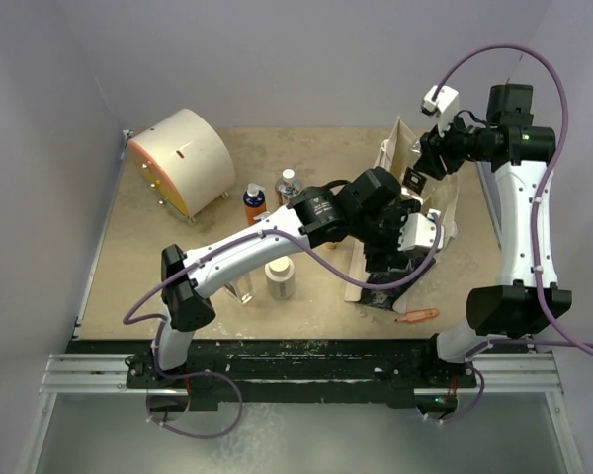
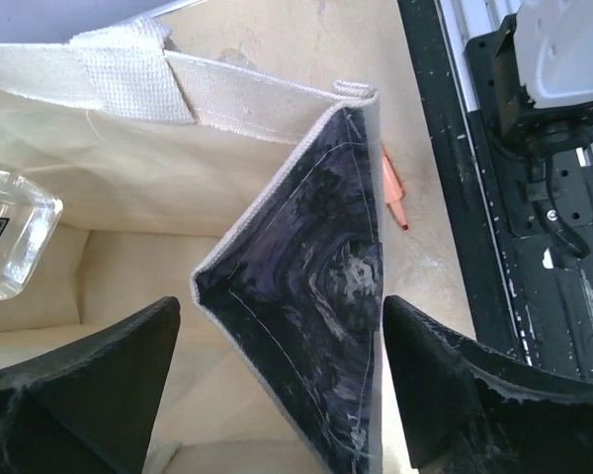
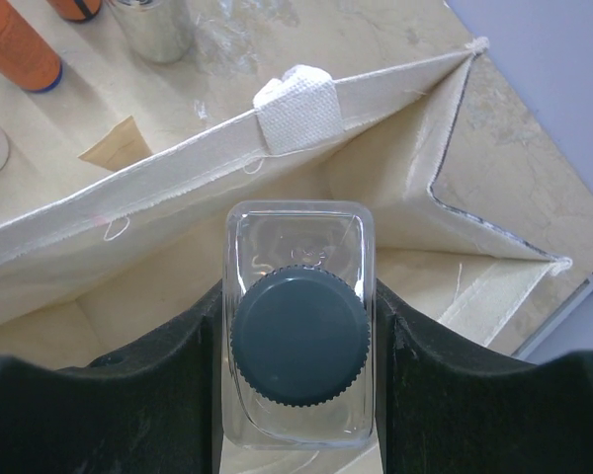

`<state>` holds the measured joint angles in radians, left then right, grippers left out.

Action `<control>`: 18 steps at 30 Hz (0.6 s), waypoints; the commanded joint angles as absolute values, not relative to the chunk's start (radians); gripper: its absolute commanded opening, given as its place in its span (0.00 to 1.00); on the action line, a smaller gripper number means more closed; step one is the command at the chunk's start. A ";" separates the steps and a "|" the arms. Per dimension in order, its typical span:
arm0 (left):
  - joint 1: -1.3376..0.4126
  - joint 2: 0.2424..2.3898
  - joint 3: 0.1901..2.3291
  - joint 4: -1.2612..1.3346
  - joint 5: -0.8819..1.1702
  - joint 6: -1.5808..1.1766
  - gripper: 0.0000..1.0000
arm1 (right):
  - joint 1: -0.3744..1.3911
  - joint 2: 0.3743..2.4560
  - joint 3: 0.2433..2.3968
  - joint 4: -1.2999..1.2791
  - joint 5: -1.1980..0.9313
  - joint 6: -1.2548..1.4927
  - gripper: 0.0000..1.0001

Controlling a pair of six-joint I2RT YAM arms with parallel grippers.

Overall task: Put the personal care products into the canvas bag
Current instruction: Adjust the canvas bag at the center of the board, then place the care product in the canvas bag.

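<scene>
Canvas bag (image 3: 128,237) open, right gripper (image 3: 298,355) pinching clear black-capped bottle (image 3: 298,296) at its mouth, left gripper (image 2: 280,316) spread astride its rim

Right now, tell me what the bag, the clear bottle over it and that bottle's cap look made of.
Canvas bag: woven cotton-like cloth, matte cream, with frayed threads and a ribbed webbing handle. Clear bottle: transparent, glossy, thick-walled; glass or hard plastic, can't tell which. Its cap: dark matte plastic, probably, with a ridged rim.

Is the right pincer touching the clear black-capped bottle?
Touching. The right wrist view shows the fingers of the right pincer pressed flush against both sides of the clear bottle, with no gap visible.
</scene>
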<state>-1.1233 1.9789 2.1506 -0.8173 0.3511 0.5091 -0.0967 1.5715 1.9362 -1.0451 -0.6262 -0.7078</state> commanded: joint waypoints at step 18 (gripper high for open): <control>-1.127 1.892 2.093 -0.892 0.485 0.710 0.18 | -0.099 1.648 1.906 -0.983 -0.912 -1.176 0.00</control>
<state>-1.1263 1.9522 2.1094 -0.8833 0.4305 0.6437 -0.0967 1.6642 1.8935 -1.0630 -0.7883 -1.0397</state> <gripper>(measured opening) 0.235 0.517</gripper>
